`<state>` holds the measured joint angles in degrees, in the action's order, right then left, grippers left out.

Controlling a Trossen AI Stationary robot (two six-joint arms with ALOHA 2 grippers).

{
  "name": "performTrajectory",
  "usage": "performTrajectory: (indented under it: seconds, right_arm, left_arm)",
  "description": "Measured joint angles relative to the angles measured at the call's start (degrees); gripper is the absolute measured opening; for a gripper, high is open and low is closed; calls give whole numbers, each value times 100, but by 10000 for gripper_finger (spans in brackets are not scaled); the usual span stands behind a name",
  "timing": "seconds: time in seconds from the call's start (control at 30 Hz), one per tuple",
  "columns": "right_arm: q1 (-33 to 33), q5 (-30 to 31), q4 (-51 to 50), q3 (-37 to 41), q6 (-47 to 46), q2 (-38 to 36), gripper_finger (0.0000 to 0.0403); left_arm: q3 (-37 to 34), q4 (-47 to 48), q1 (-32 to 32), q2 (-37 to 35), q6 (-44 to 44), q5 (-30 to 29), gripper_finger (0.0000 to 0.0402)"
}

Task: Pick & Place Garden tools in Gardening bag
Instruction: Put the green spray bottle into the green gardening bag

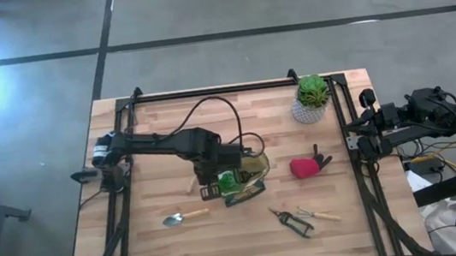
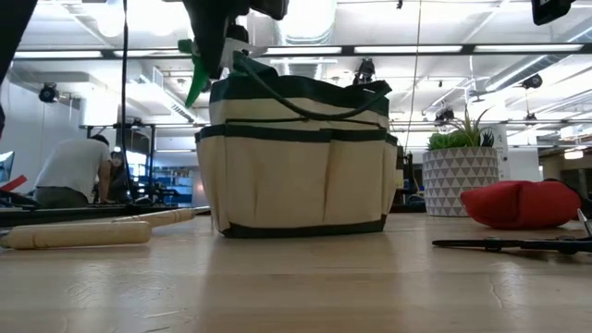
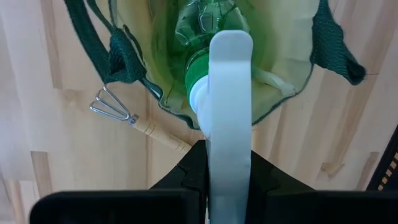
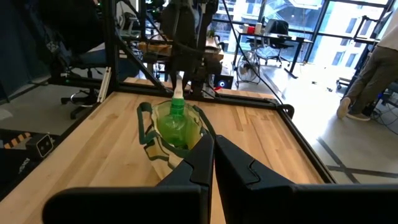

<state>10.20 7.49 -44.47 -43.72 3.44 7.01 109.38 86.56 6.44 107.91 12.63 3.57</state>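
We've got the left gripper hanging right over the gardening bag mouth, jaws pinching the white neck of the green spray bottle so its body hangs down into the opening, which looks like a straight drop-in. The right gripper waits over the counter edge, jaws pressed together.

Green spray bottle hangs nose-up in the tan gardening bag; trowel, shears, fork, red glove lie on the table.
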Motion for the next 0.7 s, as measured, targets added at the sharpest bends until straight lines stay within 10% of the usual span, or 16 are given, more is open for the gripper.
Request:
performTrajectory:
  seconds: [0.7]
  right_arm:
    - [0, 0, 2, -1, 0, -1, 8]
  left_arm:
    - [0, 162, 2, 311, -178, 48, 59]
